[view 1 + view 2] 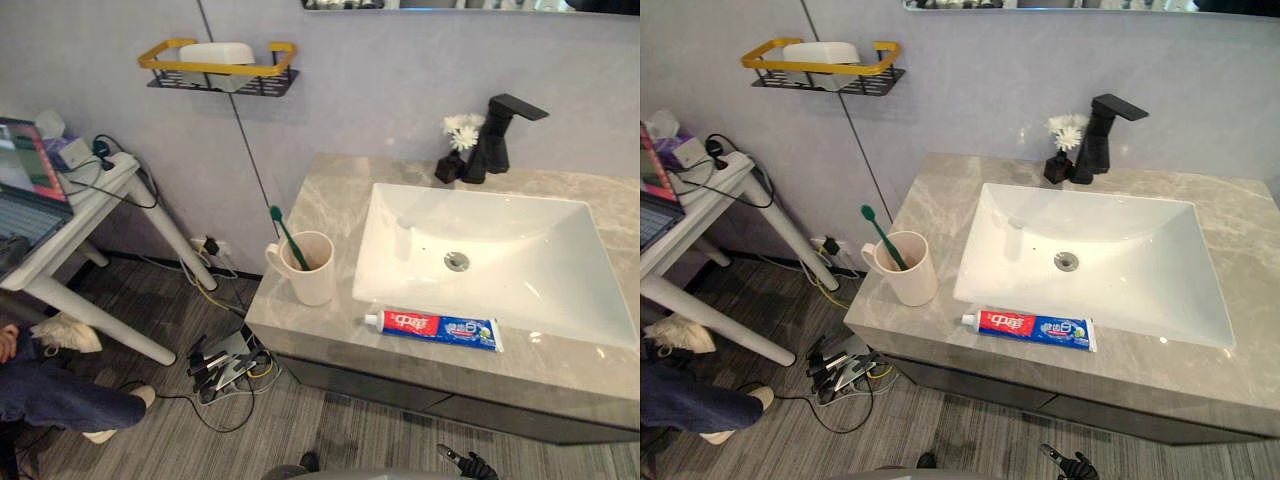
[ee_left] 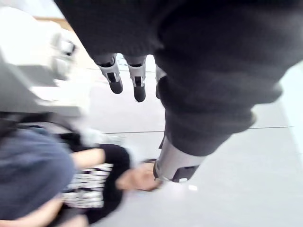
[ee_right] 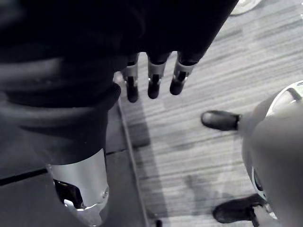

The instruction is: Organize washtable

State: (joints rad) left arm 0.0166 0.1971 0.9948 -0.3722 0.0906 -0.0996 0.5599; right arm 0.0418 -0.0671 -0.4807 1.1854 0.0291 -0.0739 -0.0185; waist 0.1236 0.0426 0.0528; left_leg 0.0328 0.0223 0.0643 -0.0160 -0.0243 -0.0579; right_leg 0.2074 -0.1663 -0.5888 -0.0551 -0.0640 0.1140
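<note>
Washtable (image 1: pixel 322 192): toothpaste tube (image 1: pixel 433 328) flat along the front rim of sink (image 1: pixel 560 222), toothbrush (image 1: pixel 289 237) leaning in cup (image 1: pixel 314 275); left hand (image 2: pixel 138 83) and right hand (image 3: pixel 154 81) slack-fingered, holding nothing.

Bathroom washstand mock-up inside a lab or test room. Bathroom side: stone bench (image 1: pixel 330 190) with white sink (image 1: pixel 500 225), black faucet (image 1: pixel 497 135), cup (image 1: pixel 312 268) holding toothbrush (image 1: pixel 288 235), toothpaste tube (image 1: pixel 432 328), wall shelf (image 1: pixel 218 68). Lab side: laptop (image 1: pixel 25 170), power strip (image 1: pixel 225 362) on the floor, seated person (image 1: pixel 50 385).
</note>
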